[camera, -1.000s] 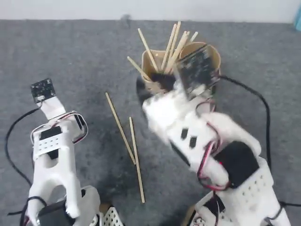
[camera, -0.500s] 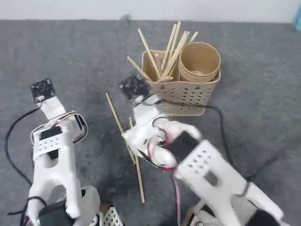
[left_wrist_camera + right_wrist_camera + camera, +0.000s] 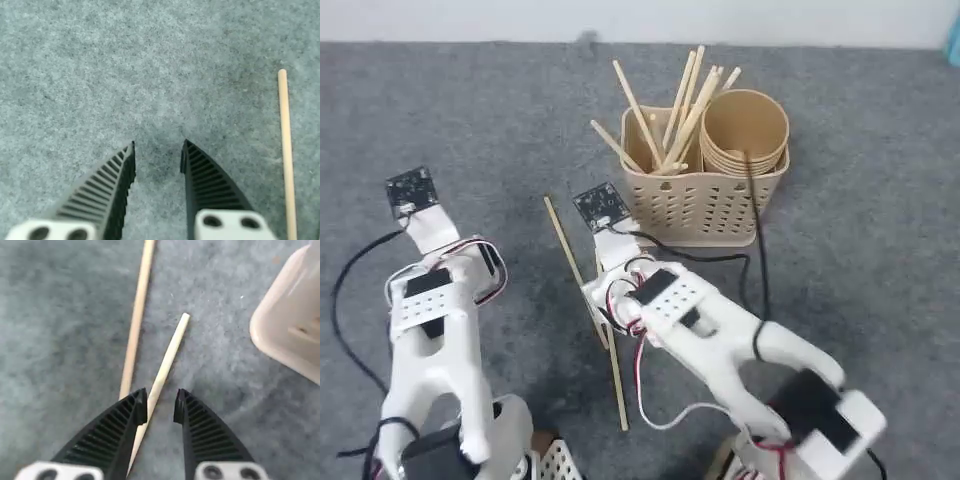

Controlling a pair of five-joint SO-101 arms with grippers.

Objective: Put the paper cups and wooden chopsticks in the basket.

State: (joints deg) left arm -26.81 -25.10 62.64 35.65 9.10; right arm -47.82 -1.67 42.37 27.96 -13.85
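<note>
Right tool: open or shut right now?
Open. In the right wrist view the right tool has a clear gap between its tips; a chopstick lies by one tip, ungripped.

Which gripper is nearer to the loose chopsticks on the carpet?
Right. The right gripper is open over one chopstick; the left gripper is over carpet, apart from another chopstick.

Two white plastic arms, left arm (image 3: 430,330) and right arm (image 3: 720,335). Black servo blocks (image 3: 665,288) set in the shells; red and white wires (image 3: 638,335) at the joints; thin black cable (image 3: 754,210). Small black camera boards (image 3: 410,190) at the wrists. Left gripper (image 3: 159,145) and right gripper (image 3: 160,392) alike: black, ribbed, tapered fingers (image 3: 117,187) on white mounts with paired screw holes.
</note>
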